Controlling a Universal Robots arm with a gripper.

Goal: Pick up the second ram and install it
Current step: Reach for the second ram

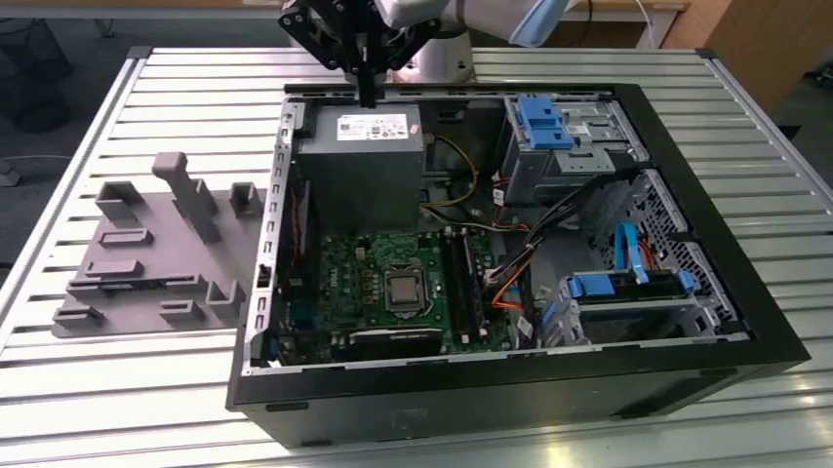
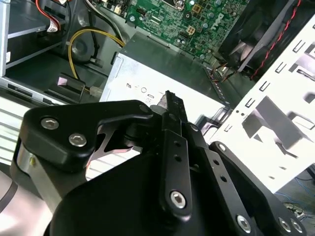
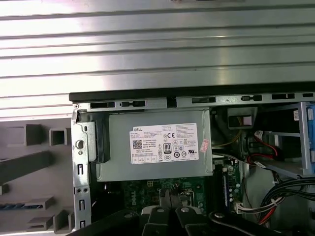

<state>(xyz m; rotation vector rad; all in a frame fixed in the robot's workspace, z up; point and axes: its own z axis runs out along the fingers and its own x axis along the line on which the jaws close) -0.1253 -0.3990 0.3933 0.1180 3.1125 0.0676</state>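
Workshop: slatted bench [image 1: 117, 390], opened computer [image 1: 521, 395].

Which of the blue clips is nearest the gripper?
The blue clip beside the power supply, close to the gripper; the other clip lies farther off.

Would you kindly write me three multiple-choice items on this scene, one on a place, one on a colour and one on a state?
1. Where is the gripper?
A. Low over the grey fixture
B. Above the power supply, by the far wall of the case
C. Down among the loose cables

2. What colour are the drive-bay clips?
A. Blue
B. Red
C. Yellow

3. In what state is the case?
A. Shut by a side panel
B. Standing upright on its feet
C. Lying on its side, open at the top

Answers:
1 B: in the exterior view the gripper hangs over the power supply's far end.
2 A: the clips are bright blue against the grey metal bays.
3 C: the motherboard lies uncovered inside the case.
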